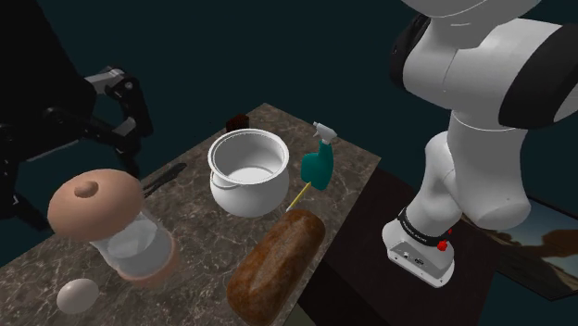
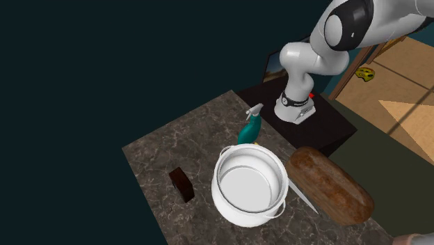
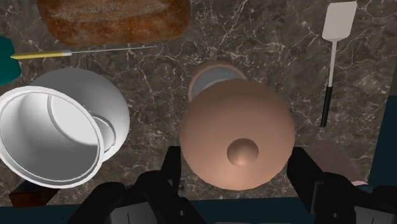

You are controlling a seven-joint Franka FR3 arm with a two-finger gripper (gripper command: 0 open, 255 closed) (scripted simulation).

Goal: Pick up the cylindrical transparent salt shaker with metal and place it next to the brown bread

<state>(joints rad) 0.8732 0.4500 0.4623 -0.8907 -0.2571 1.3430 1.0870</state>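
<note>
shoulder view | dark marbled counter point(image 1: 199, 245) | centre: white pot point(image 1: 245, 171) | right of pot: teal spray bottle point(image 1: 318, 167) | lower centre: brown loaf point(image 1: 278, 264) | lower left: tan-capped clear shaker point(image 1: 130, 231), egg point(image 1: 77, 295)

A white round pot point(image 1: 243, 196) is standing open on the dark marbled desk point(image 1: 196, 276), with a teal spray bottle point(image 1: 318, 167) sitting just beside it. A pale egg point(image 1: 77, 295) is lying near the desk's edge. A white-bladed spatula point(image 3: 337, 22) and a small dark brown block point(image 2: 182, 184) are resting elsewhere on it.
</note>
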